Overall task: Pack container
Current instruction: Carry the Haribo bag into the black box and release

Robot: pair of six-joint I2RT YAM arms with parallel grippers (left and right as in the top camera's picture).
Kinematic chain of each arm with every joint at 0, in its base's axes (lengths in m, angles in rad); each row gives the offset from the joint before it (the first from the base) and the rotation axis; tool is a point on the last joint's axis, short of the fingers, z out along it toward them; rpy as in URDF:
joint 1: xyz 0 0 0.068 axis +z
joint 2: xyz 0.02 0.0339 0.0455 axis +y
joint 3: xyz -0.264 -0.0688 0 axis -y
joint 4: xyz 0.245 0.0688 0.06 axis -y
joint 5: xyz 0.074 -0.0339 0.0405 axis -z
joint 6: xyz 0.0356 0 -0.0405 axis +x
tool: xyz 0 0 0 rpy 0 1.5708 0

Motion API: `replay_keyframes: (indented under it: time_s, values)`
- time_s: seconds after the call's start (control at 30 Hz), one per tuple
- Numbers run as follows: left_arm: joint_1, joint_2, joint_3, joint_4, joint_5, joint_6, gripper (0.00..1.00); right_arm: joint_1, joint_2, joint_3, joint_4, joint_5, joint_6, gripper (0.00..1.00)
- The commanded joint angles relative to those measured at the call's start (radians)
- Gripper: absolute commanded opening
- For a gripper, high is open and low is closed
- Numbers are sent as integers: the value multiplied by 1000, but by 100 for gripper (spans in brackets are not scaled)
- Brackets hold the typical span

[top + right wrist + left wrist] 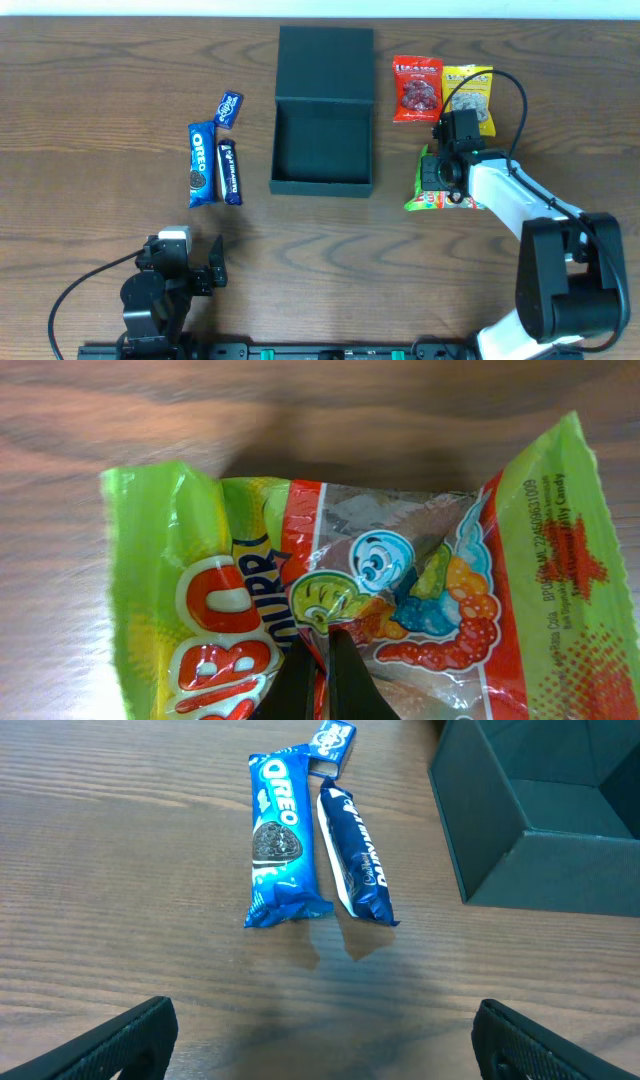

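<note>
The container [322, 150] sat open and empty at mid-surface, nothing packed yet, as my right fingers [348, 680] pinched the green gummy packet [440, 590] beside it. My left fingers [130, 1035] stood spread and idle.

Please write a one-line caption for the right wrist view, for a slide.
Right gripper shut, pinching the green gummy packet that lies on the wooden table.

Cam layout: three feeds.
Overhead looks straight down on my whole table [100, 250]; left wrist sits low, facing forward at Oreo pack [277, 840] and container [500, 830], both also in overhead; right wrist points down, tight on green gummy bag [400, 590].
</note>
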Motion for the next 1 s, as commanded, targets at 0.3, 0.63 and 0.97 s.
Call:
replay_keyframes:
  time_s: [0.3, 0.63, 0.97]
  values:
    - [6, -6, -10, 3, 7, -5, 95, 88, -212, 100, -108, -295, -143, 2]
    - [6, -6, -10, 3, 7, -5, 95, 361, -343, 256, 17, -292, -517, 1]
    - [6, -6, -10, 3, 7, -5, 95, 486, -139, 256, 190, -293, -1052, 1]
